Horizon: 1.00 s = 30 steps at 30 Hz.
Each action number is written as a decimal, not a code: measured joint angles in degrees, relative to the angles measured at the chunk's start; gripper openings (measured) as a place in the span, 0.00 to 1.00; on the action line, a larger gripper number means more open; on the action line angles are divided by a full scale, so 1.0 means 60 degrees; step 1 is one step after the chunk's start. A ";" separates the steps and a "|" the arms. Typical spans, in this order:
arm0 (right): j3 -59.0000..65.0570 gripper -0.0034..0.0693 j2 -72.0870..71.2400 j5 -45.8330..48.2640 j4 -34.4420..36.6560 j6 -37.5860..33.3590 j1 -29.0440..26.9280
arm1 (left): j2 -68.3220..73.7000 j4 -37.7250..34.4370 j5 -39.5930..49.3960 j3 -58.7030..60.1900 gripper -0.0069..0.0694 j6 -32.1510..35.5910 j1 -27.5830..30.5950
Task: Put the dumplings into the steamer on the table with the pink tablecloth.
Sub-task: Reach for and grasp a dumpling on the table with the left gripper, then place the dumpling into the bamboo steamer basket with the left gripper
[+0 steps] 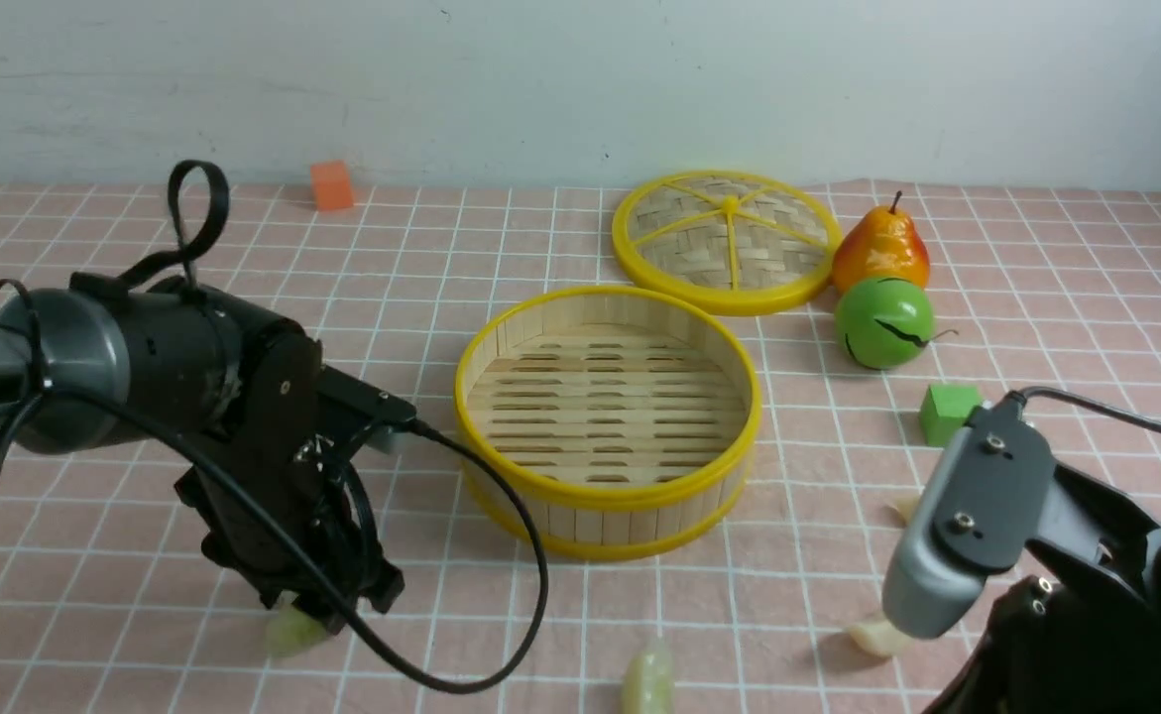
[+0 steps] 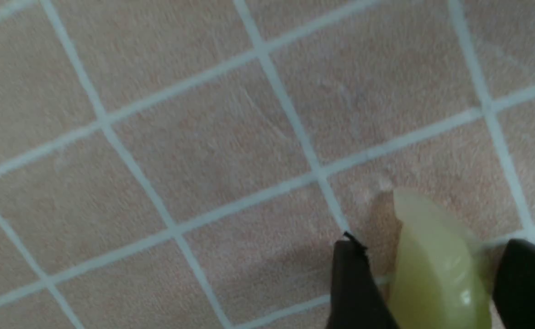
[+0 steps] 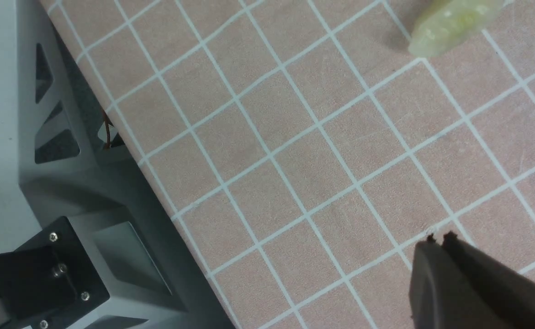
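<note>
Pale green glossy crescent dumpling (image 2: 436, 278) lies on the pink, white-gridded table (image 2: 203, 160) between the spread fingers of my left hand (image 2: 434, 246), its long axis along them and its tip past the fingertips. My right hand (image 3: 438, 240) is pressed together.

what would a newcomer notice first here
The empty yellow-rimmed steamer sits dead centre, its lid lying behind it. Near-left, the left gripper has its jaws open around a dumpling; right of the lid sit a pear and a green fruit.
</note>
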 joint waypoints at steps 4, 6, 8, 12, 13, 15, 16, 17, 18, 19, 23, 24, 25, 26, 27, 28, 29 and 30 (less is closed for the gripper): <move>-0.0008 0.07 0.0000 -0.0144 -0.0033 0.0000 0.0000 | 0.0044 -0.0163 0.0151 -0.0046 0.45 -0.0010 0.0000; -0.0008 0.08 0.0000 -0.0252 -0.0042 0.0000 0.0000 | 0.0044 -0.0380 0.0273 -0.0153 0.46 -0.0021 0.0000; -0.0008 0.08 0.0000 -0.0329 -0.0042 0.0000 0.0000 | 0.0022 -0.0726 0.0774 -0.0623 0.46 -0.0021 -0.0076; -0.0008 0.09 0.0000 -0.0392 -0.0032 0.0000 0.0000 | -0.0065 -0.1068 0.1774 -0.2219 0.46 -0.0029 -0.0640; -0.0008 0.09 0.0000 -0.0392 0.0017 0.0034 0.0000 | -0.0065 -0.1132 0.1937 -0.2791 0.46 -0.0044 -0.0907; -0.0008 0.09 -0.0047 -0.0384 0.0289 0.0286 0.0000 | 0.0011 -0.1300 0.2109 -0.3985 0.46 -0.0209 -0.1506; -0.0008 0.09 -0.0081 -0.0383 0.0320 0.0339 0.0000 | 0.0032 -0.1316 0.2125 -0.4108 0.46 -0.0231 -0.1567; -0.0030 0.10 -0.0274 -0.0299 0.0608 0.0507 0.0000 | 0.0339 -0.1473 0.2204 -0.5270 0.46 -0.0492 -0.2061; -0.0043 0.10 -0.0415 -0.0212 0.0708 0.0559 0.0000 | 0.0497 -0.1543 0.2242 -0.5798 0.46 -0.0593 -0.2200; -0.0072 0.10 -0.0616 -0.0076 0.0777 0.0607 0.0000 | 0.0819 -0.1611 0.2299 -0.6330 0.46 -0.0764 -0.2392; -0.0123 0.10 -0.1500 0.0429 0.0852 0.0831 0.0000 | 0.2342 -0.1686 0.2758 -0.8568 0.46 -0.1401 -0.2606; -0.0123 0.10 -0.1814 0.0595 0.0794 0.0843 0.0000 | 0.2898 -0.1675 0.2933 -0.9200 0.46 -0.1620 -0.2606; -0.0123 0.10 -0.2021 0.0698 0.0754 0.0877 0.0000 | 0.3355 -0.1618 0.3060 -0.9667 0.46 -0.1807 -0.2590; -0.0123 0.10 -0.2119 0.0749 0.0733 0.0900 0.0000 | 0.3446 -0.1618 0.3076 -0.9753 0.46 -0.1846 -0.2590; -0.0123 0.10 -0.2400 0.0903 0.0682 0.1011 0.0000 | 0.4047 -0.1469 0.3166 -1.0307 0.46 -0.2130 -0.2575; -0.0123 0.10 -0.2616 0.1007 0.0664 0.1115 0.0000 | 0.4441 -0.1348 0.3189 -1.0645 0.46 -0.2294 -0.2575; -0.0123 0.10 -0.2809 0.1096 0.0637 0.1236 0.0000 | 0.4734 -0.1250 0.3205 -1.0877 0.46 -0.2502 -0.2575; -0.0123 0.10 -0.2978 0.1187 0.0602 0.1337 0.0000 | 0.5061 -0.1169 0.3224 -1.1125 0.46 -0.2652 -0.2575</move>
